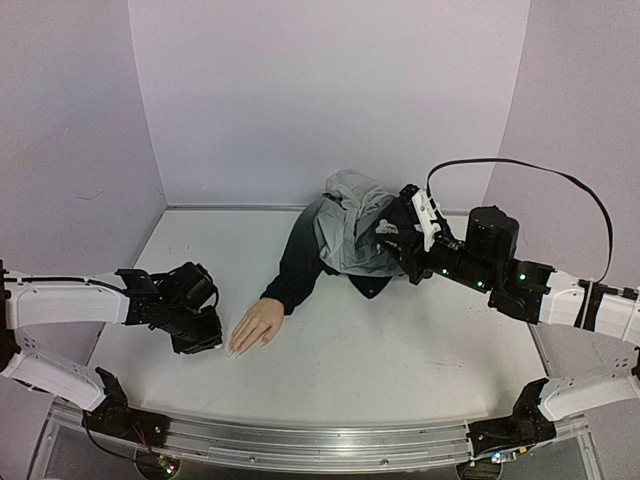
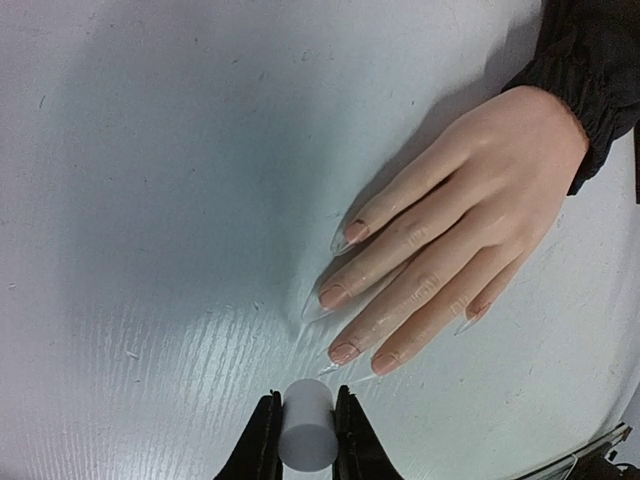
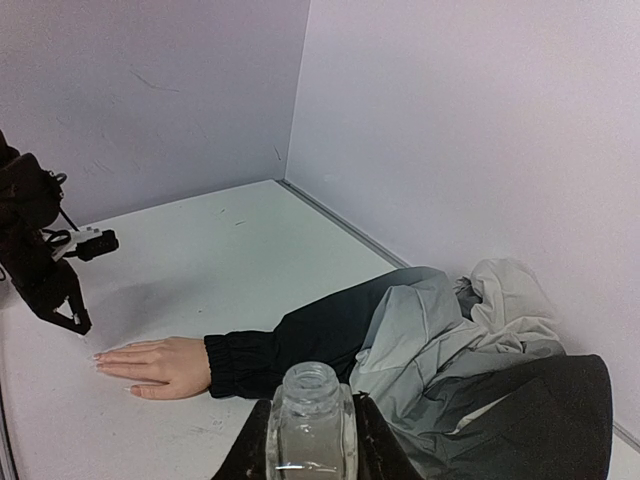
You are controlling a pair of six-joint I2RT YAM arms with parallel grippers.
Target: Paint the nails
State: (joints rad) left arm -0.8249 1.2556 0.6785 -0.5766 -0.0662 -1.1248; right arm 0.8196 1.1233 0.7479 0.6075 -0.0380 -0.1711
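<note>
The left end effector is clenched on a short white cylinder, which is gripped upright between the two dark fingers. Whether anything hangs below the cylinder cannot be told. Just beyond it, the nails of the mannequin hand are seen: long, pointed and nearly clear, with pale pinkish bases. The nearest tips are aimed at the cylinder and lie just beside it; whether they touch it cannot be told. The hand is laid palm down on the white bench, near its left front part, with the fingers slightly spread. Its wrist is covered by a dark sleeve with a gathered cuff.

The right end effector is clenched on a small clear glass bottle, which is held upright with its neck open. In the top view this end effector is seen at the back right of the bench, over a bunched grey and black garment. From that garment the sleeve is stretched forward and to the left, down to the hand. The two end effectors are kept well apart. The bench is enclosed by pale lilac walls at the back and on both sides.
</note>
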